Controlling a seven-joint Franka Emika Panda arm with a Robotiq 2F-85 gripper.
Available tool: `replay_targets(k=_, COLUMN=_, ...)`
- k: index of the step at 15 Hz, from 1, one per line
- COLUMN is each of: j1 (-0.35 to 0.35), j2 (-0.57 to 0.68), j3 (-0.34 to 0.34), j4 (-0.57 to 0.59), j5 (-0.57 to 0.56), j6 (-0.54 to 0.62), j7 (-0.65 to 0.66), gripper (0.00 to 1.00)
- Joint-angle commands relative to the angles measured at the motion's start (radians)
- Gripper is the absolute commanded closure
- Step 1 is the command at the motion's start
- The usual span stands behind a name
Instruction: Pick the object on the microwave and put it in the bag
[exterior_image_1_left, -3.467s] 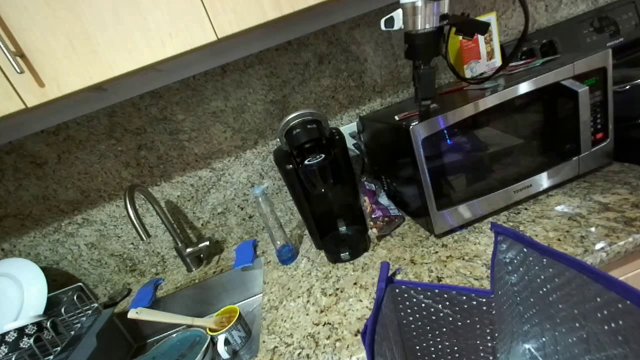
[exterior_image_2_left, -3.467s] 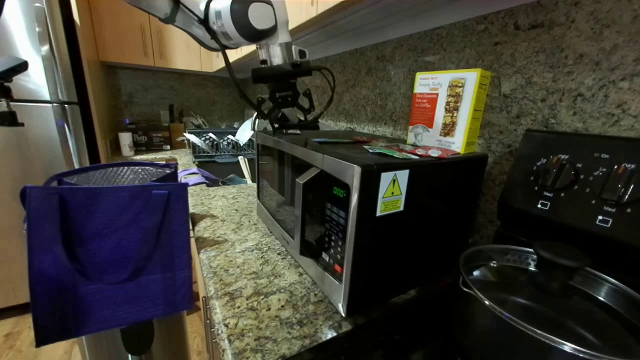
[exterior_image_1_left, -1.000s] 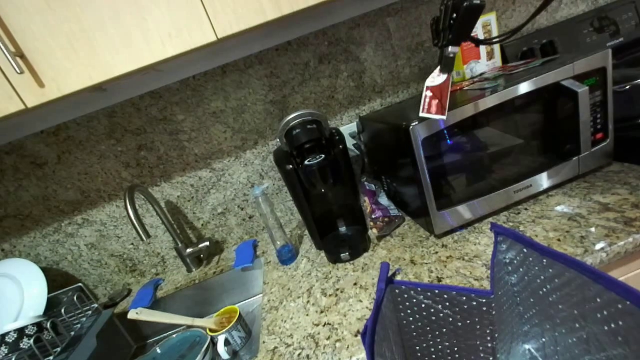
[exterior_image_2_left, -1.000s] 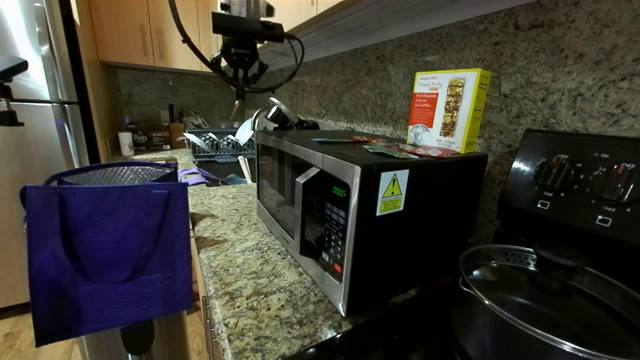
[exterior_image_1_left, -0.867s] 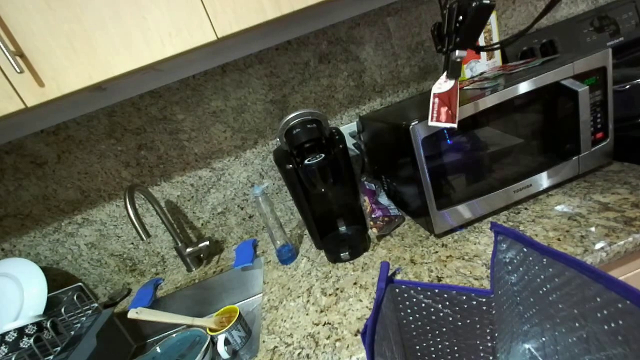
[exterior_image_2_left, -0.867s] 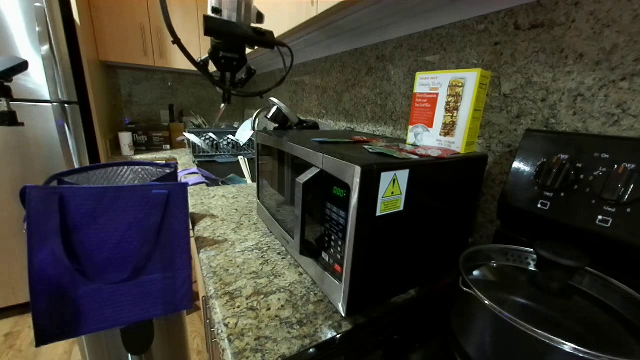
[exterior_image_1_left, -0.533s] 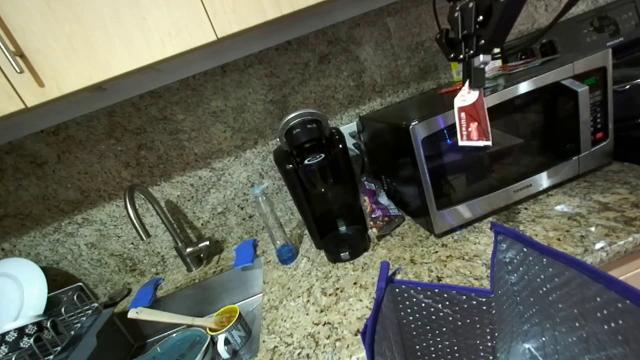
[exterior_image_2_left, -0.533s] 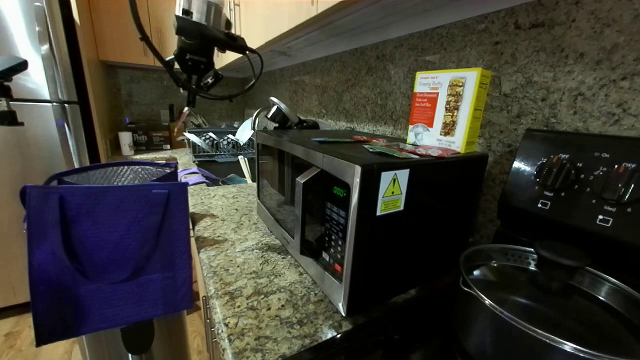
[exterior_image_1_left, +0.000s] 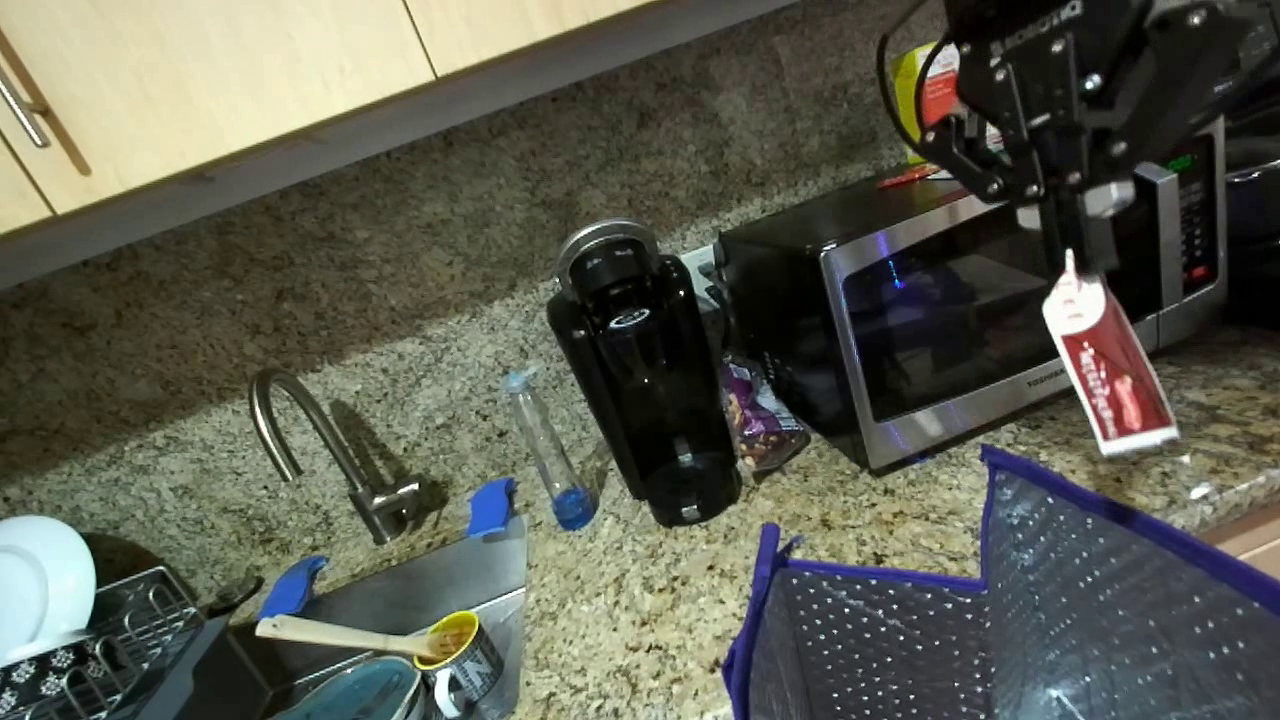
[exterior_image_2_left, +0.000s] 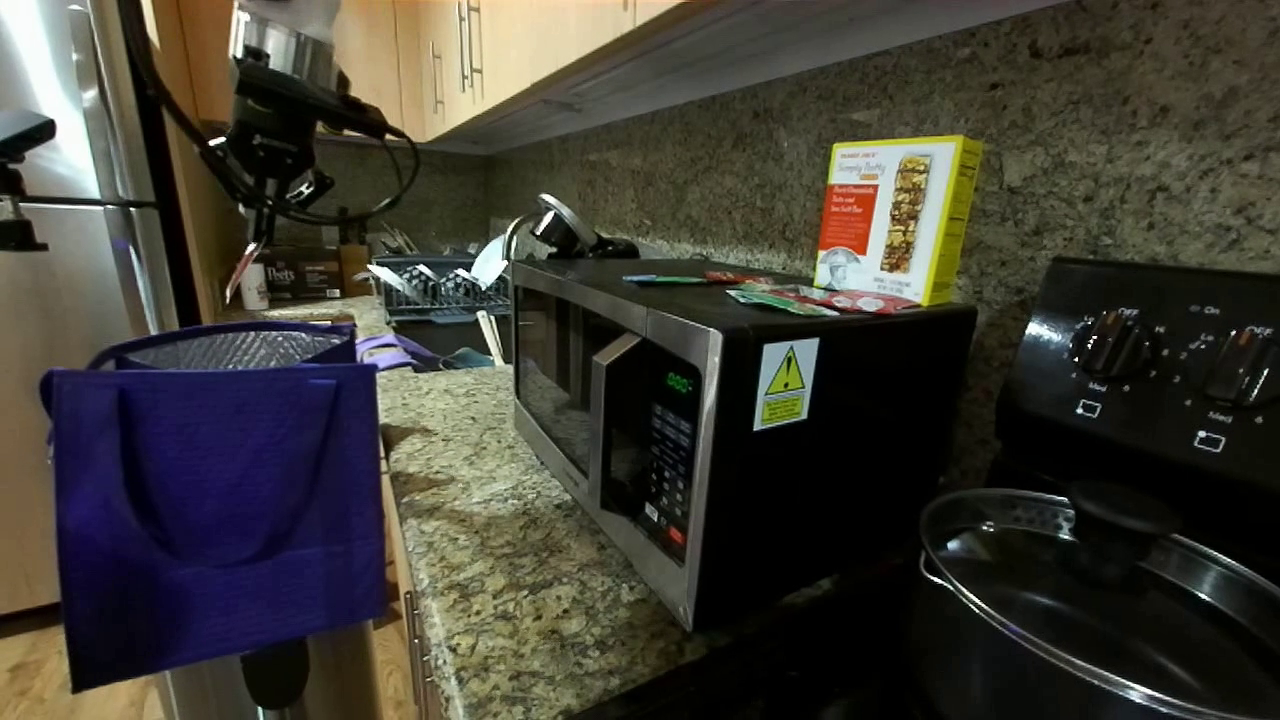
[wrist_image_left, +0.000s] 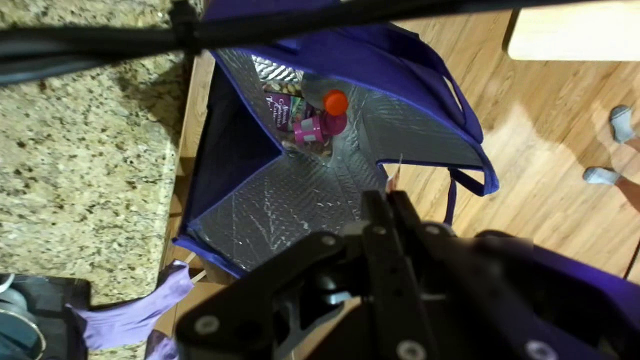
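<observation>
Flat red packet (exterior_image_1_left: 1112, 375), white at both ends, white letters printed on it, held slanted, pinched by the claw (wrist_image_left: 385, 199)

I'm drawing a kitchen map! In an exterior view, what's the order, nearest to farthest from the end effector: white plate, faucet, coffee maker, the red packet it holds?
In an exterior view:
1. The red packet, pinched in the end effector.
2. The coffee maker, left of the microwave.
3. The faucet, farther left.
4. The white plate, at the picture's left edge.
</observation>
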Motion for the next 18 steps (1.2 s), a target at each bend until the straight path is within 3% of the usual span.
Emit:
replay_targets(k=1, j1=0.058, j2=-0.026, j3=0.033, j4=-0.097, j5=-0.034, j6=0.116, j7=0.007, gripper=0.93)
replay_targets(k=5, j1=0.117, j2=0.017, j3=0.073, j4=-0.169, j5=-0.022, j6=0.299, j7=0.045, gripper=0.93)
replay_targets(k=9, j1=0.143, j2=0.087, j3=0.096, j4=-0.257, j5=-0.014, j6=0.603, j7=0.055, gripper=0.93)
replay_targets(k=13, j1=0.174, j2=0.18, j3=0.108, j4=-0.362, j5=-0.143, j6=0.877, j7=0.192, gripper=0.92)
replay_targets(k=14, j1=0.185, j2=0.2, j3=0.099, j4=-0.377, j5=-0.217, j6=0.922, j7=0.257, gripper=0.67)
replay_targets(k=15, j1=0.194, j2=0.218, j3=0.089, j4=-0.386, j5=-0.287, j6=0.955, j7=0.327, gripper=0.67)
replay_targets(k=18, j1=0.2, j2=0.24, j3=0.079, j4=-0.387, j5=-0.422, j6=0.958, j7=0.49, gripper=0.5)
